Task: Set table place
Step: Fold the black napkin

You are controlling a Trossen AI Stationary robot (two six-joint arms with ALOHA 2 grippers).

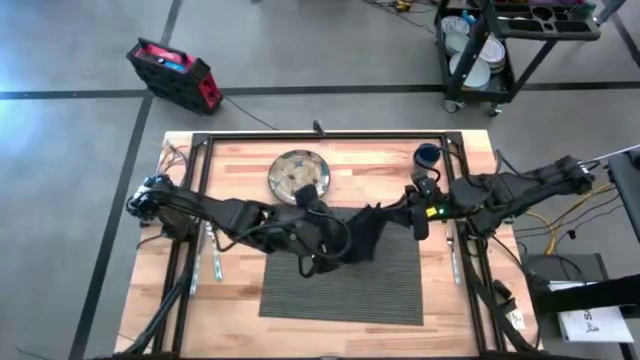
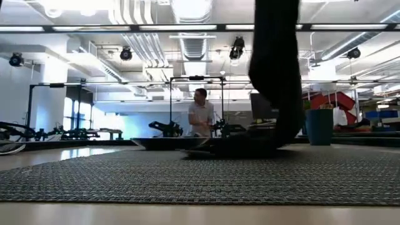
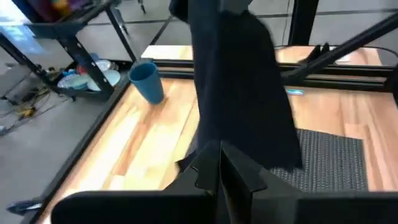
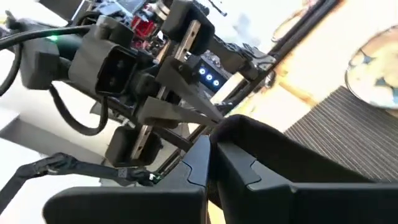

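Spanning the placemat's point(image 1: 340, 285) far edge, a black napkin point(image 1: 350, 235) hangs between both grippers. Left gripper point(image 1: 308, 262) and right gripper point(image 1: 420, 218) each clamp narrowly on it.

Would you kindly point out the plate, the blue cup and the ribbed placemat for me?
plate point(image 1: 298, 177), high view, on the centre of its patterned face.
blue cup point(image 3: 148, 81), left wrist view, on its side wall.
ribbed placemat point(image 1: 345, 295), high view, on its bare near part, clear of the arms.
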